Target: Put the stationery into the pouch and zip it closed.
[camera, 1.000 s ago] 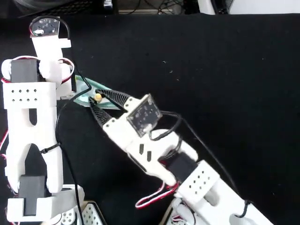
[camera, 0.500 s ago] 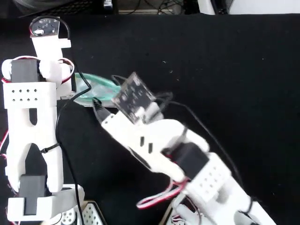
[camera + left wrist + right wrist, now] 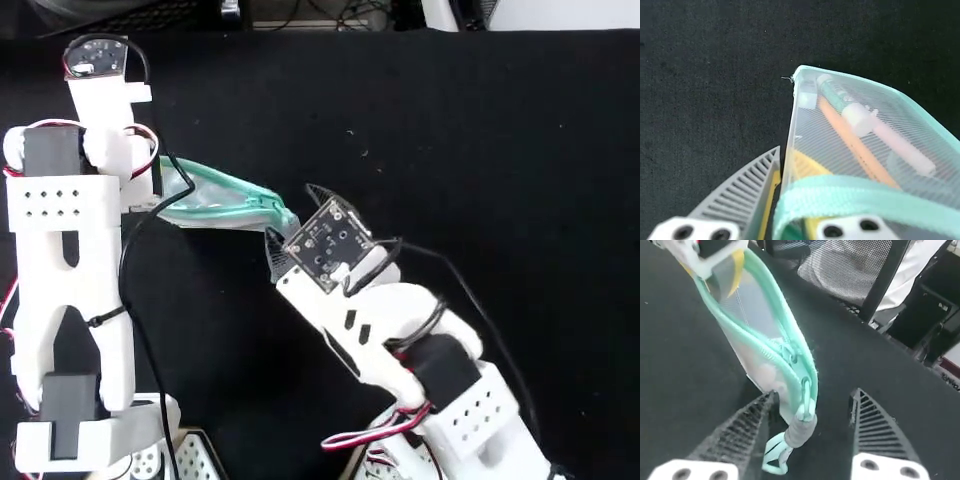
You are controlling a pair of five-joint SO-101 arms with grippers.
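A teal mesh pouch [image 3: 215, 195] hangs above the black table between the two arms. My left gripper [image 3: 160, 195] is shut on its left end. In the left wrist view the pouch [image 3: 810, 130] holds an orange pencil [image 3: 855, 147], a pale marker [image 3: 890, 137] and a white eraser [image 3: 807, 97], with my left gripper [image 3: 790, 165] clamped on the teal edge band. My right gripper [image 3: 288, 212] stands open at the pouch's right end. The zipper pull [image 3: 805, 412] hangs between the black fingers [image 3: 740, 430] of the right gripper [image 3: 812, 395], and nothing pinches it.
The black tablecloth [image 3: 480, 150] stretches bare to the right and back. A mesh chair [image 3: 850, 265] and dark furniture stand beyond the table edge. Cables [image 3: 300, 15] run along the back edge.
My right gripper has slid to the right along the pouch's top, from near the left gripper to the far end. The pouch now shows stretched out. The left arm has kept still.
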